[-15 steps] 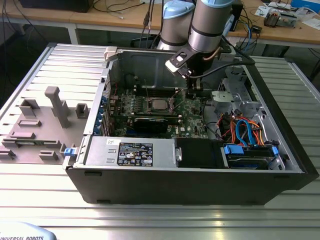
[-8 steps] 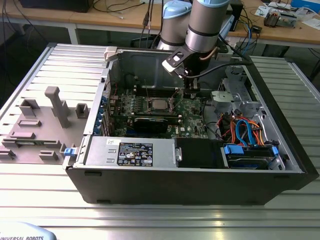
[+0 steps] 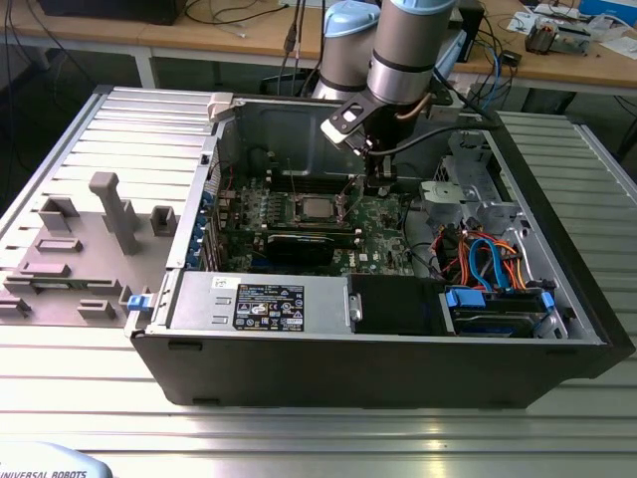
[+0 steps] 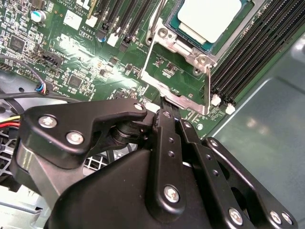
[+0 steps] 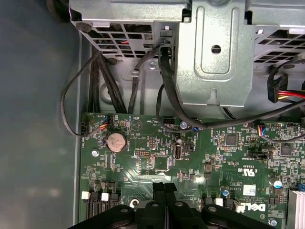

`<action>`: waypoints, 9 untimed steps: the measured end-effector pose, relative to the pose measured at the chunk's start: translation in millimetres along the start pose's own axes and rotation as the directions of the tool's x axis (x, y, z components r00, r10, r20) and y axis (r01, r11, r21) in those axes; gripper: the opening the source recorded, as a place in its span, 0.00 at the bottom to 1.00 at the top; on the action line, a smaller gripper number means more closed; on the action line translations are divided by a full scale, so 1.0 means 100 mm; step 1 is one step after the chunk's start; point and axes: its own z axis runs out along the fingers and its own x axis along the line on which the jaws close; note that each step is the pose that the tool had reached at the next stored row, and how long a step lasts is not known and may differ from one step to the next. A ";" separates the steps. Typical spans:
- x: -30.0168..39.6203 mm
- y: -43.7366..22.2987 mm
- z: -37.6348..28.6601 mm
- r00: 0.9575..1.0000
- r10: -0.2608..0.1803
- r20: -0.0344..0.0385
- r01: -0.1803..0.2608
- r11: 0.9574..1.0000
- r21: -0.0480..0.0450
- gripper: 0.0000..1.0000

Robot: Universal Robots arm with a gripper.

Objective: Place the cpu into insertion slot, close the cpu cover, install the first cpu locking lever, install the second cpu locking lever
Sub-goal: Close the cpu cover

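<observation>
Gripper: the gripper [image 4: 170, 110] has its two black fingers pressed together with no gap between them, as both wrist views show [image 5: 164, 187]; nothing is held between them
Contact: in the second wrist view the joined tips sit right at the near bar of the cpu cover [image 4: 181, 99] and look to be touching it, or nearly so
Why shut: fingers pressed together make one narrow point, which seems meant for nudging a thin plate, not for gripping it
Arm pose: in the exterior view the arm reaches down from above into the open computer case [image 3: 557, 299], with the gripper [image 3: 378, 184] low over the board just to the exterior view's right of the socket
Cpu cover: swung open off the socket, green board showing through its square window, so it is not yet closed
Cpu: the cpu [image 4: 209, 16] lies flat in the insertion slot [image 4: 183, 46], pale metal top up; this part of the task looks done
Locking lever: a thin metal lever [image 4: 153, 21] runs beside the slot and appears unlatched, though its end cannot be made out
Surroundings: long black memory slots [image 4: 248, 52] flank the socket; the green motherboard [image 5: 157, 164] carries a coin battery [image 5: 115, 141], with dark cables [image 5: 102, 78] running up beside a grey metal drive cage [image 5: 214, 47]
</observation>
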 end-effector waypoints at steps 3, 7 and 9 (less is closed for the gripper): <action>0.001 -0.014 0.000 1.000 0.000 0.000 0.000 1.000 0.000 0.11; 0.001 -0.026 0.001 1.000 0.000 0.000 0.000 1.000 0.000 0.11; 0.001 -0.031 0.001 1.000 0.000 0.000 0.000 1.000 0.000 0.11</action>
